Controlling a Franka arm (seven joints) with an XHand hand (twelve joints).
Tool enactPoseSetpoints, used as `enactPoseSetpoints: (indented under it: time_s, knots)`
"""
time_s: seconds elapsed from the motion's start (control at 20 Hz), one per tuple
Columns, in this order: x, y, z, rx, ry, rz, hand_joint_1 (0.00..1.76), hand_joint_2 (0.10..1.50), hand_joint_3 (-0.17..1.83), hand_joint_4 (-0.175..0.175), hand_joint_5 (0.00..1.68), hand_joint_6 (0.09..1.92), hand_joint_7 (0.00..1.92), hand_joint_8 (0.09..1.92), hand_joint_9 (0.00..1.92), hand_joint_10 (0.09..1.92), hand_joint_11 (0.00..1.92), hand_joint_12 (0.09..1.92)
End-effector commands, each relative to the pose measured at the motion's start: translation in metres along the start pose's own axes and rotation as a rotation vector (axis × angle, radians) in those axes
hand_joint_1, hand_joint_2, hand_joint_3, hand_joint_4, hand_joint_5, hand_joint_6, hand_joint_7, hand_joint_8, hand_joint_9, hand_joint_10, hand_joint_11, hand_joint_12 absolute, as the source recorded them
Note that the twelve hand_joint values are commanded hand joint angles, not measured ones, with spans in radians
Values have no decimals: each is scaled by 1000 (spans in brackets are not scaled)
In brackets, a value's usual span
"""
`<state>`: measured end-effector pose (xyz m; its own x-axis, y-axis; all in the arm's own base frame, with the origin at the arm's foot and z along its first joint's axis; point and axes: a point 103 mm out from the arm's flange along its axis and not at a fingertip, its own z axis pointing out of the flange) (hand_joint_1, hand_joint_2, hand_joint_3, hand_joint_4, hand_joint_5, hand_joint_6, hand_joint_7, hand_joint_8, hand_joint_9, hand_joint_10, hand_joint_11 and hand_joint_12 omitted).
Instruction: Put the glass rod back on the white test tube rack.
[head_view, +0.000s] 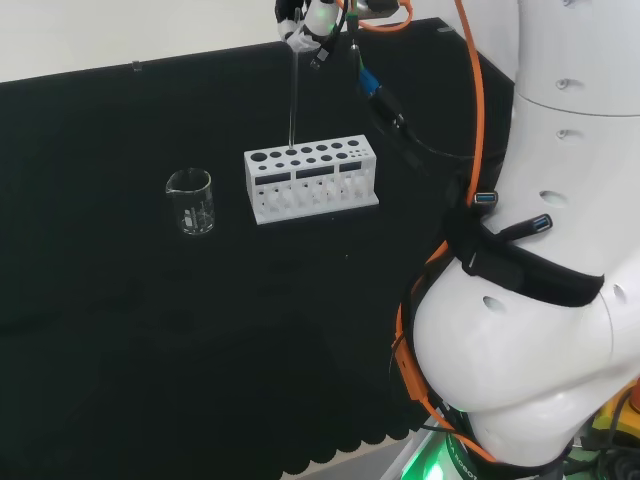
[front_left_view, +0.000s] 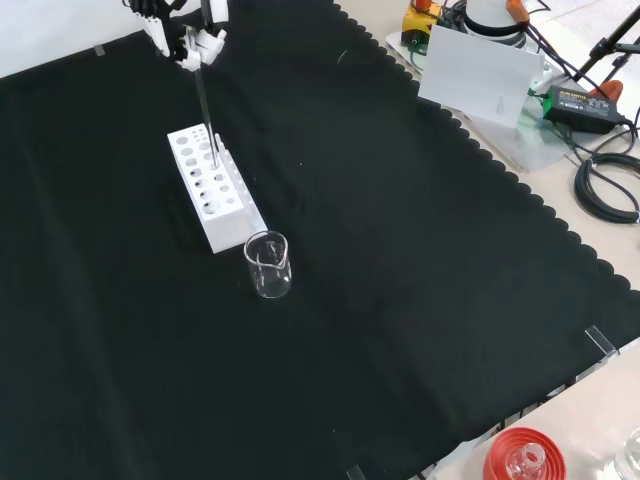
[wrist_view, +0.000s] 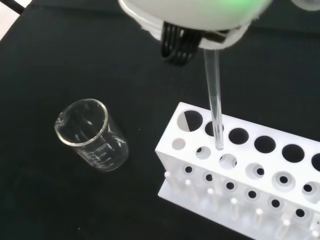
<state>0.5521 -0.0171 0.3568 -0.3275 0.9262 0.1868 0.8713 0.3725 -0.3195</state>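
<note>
One hand (head_view: 305, 22) above rack (head_view: 311, 178), rod (head_view: 293, 95) upright.

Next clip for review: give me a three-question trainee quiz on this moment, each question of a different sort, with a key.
1. True or false: the glass rod lies flat on the black cloth.
2. Multiple choice: the clear beaker is (A) standing on the cloth beside the white rack, (B) sitting on top of the rack, (C) held in the hand.
3. Fill in: the rod hangs nearly upright from the hand, with its lower tip at the rack's ____.

Key: 1 false, since the hand holds it above the rack. 2 A. 3 holes, by the wrist view; whether the tip has entered one cannot be told.
</note>
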Motion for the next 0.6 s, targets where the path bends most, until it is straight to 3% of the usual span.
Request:
enactPoseSetpoints:
  time_s: [0.05,0.3,0.6]
  knots:
    - [-7,5,7,3,-4,2,1321,633,769,-175,1126,769,1299,889,1645,562,1530,723]
    - [-28,16,20,13,10,-2,1321,633,769,-175,1126,769,1299,890,1645,562,1530,723]
    - [-30,16,23,11,3,0,1321,633,769,-175,1126,769,1299,890,1645,561,1531,723]
